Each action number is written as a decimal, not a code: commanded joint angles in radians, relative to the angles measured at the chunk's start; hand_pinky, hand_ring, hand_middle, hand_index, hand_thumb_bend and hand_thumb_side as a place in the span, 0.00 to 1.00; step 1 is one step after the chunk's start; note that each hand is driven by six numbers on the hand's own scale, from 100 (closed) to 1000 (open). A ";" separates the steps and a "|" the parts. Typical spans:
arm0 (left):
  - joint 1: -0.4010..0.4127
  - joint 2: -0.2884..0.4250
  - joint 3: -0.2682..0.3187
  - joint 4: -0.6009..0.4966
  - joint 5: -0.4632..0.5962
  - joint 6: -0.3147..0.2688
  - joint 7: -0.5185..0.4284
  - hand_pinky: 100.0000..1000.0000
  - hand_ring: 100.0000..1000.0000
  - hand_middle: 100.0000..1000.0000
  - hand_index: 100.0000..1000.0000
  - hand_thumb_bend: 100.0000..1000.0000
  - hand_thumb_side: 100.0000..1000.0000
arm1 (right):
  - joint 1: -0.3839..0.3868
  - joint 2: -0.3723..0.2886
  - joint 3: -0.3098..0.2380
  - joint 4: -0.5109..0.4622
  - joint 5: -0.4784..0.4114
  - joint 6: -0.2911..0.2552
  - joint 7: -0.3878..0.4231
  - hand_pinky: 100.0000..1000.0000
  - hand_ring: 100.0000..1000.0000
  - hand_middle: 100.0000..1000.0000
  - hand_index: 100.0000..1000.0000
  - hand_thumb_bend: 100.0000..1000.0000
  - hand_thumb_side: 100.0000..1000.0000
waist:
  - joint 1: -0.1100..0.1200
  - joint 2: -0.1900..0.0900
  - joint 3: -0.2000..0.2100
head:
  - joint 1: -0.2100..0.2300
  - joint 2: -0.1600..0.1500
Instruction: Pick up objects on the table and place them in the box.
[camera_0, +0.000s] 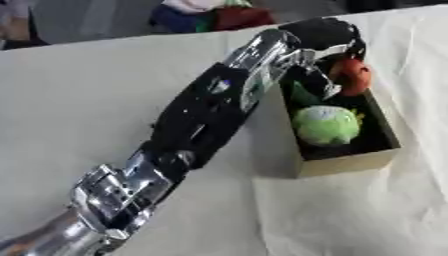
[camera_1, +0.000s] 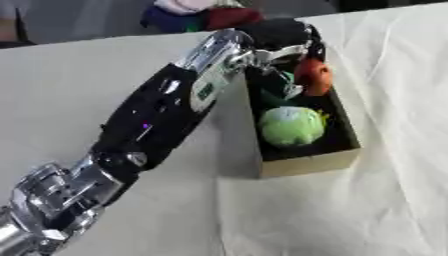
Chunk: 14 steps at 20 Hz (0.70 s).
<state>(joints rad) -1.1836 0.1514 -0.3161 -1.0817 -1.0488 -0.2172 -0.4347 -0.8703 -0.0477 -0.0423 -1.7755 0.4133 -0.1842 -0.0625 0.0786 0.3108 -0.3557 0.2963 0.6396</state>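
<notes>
My left arm reaches from the lower left up to the far end of a tan cardboard box (camera_0: 346, 165) with a dark inside. The black left hand (camera_0: 319, 34) hovers over that far end. Its fingers (camera_0: 330, 87) curl down around a red-orange object (camera_0: 352, 75), which they hold over the box. Inside the box lie a round light-green plush toy (camera_0: 325, 125) and a smaller dark green thing (camera_0: 302, 95). My right hand shows in neither view.
A white, wrinkled cloth (camera_0: 87, 100) covers the table. A heap of red, blue and pale soft things (camera_0: 210, 15) lies past the table's far edge. The forearm (camera_0: 201, 120) lies across the table left of the box.
</notes>
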 joint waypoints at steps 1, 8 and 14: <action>-0.011 -0.001 -0.001 0.000 -0.028 -0.008 0.015 0.43 0.51 0.55 0.67 0.00 0.07 | -0.013 -0.006 -0.001 -0.021 0.002 0.003 -0.001 0.82 0.75 0.64 0.76 0.00 1.00 | -0.007 -0.025 -0.001 | -0.004 -0.009; 0.001 0.001 -0.004 0.013 -0.068 -0.016 0.031 0.45 0.52 0.56 0.69 0.00 0.03 | -0.013 -0.011 -0.004 -0.016 -0.003 0.006 0.000 0.82 0.75 0.64 0.76 0.00 1.00 | -0.009 -0.020 0.002 | -0.010 -0.010; 0.002 0.004 -0.010 0.000 -0.093 -0.062 0.020 0.63 0.73 0.76 0.89 0.26 0.42 | -0.014 -0.013 -0.006 -0.012 -0.004 0.007 0.000 0.82 0.75 0.64 0.76 0.00 1.00 | -0.011 -0.019 0.003 | -0.013 -0.009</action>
<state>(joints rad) -1.1611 0.1496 -0.3283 -1.0596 -1.1309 -0.2684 -0.4146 -0.8703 -0.0484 -0.0435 -1.7755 0.4127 -0.1794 -0.0622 0.0781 0.3112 -0.3529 0.2866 0.6396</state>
